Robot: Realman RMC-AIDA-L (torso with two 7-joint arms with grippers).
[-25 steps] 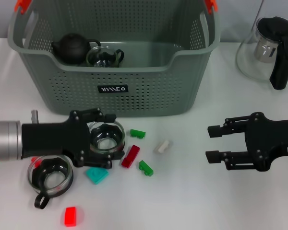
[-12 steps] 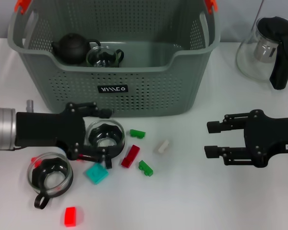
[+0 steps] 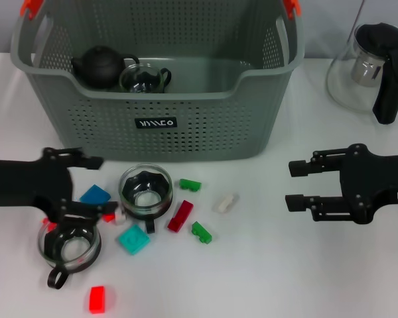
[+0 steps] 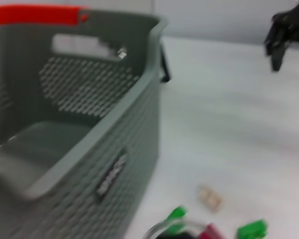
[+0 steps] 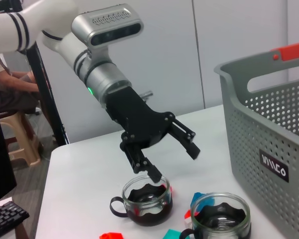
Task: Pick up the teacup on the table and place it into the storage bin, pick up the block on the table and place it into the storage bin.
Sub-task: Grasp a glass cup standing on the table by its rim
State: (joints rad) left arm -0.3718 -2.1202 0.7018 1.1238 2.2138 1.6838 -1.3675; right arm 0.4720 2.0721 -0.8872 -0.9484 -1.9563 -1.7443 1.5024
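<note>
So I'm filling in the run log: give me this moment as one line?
left gripper: open, above near teacup | second teacup: on table | right gripper: open, idle | storage bin: holds teapot, one cup

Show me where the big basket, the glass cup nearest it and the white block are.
storage bin (image 3: pixel 205 136), head view, front wall.
teacup (image 3: pixel 146 191), head view, its rim.
white block (image 3: pixel 225 202), head view, its top.
</note>
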